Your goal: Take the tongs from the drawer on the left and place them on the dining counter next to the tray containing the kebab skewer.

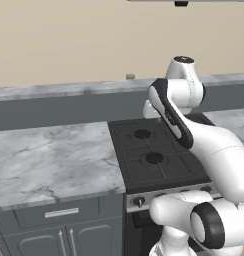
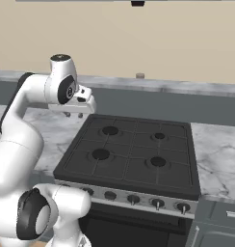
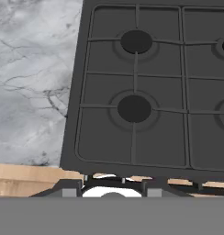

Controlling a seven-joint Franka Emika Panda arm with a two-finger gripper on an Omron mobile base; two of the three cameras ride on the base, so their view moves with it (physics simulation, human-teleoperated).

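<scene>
Left base view: drawer (image 1: 61, 213) shut flush under the marbled counter (image 1: 49, 155), silver bar handle facing out, no contact with it yet. Tongs taken to be inside, on the strength of the task wording alone. Closed front probably the reason for everything else on hold: first job likely a pull on that handle.

Gripper (image 2: 74, 115) poised high over the front left edge of the black stove (image 1: 154, 150), fingers parted and holding nothing, aimed down at the burners and well apart from the drawer. Folded arm (image 1: 174, 120) raised above the cooktop, seemingly parked rather than reaching.

Around: row of stove knobs (image 1: 139, 201) just right of the drawer, cabinet doors (image 1: 89, 240) beneath it, small pale object (image 1: 130, 76) on the raised ledge behind. Nothing blocking the drawer front.
</scene>
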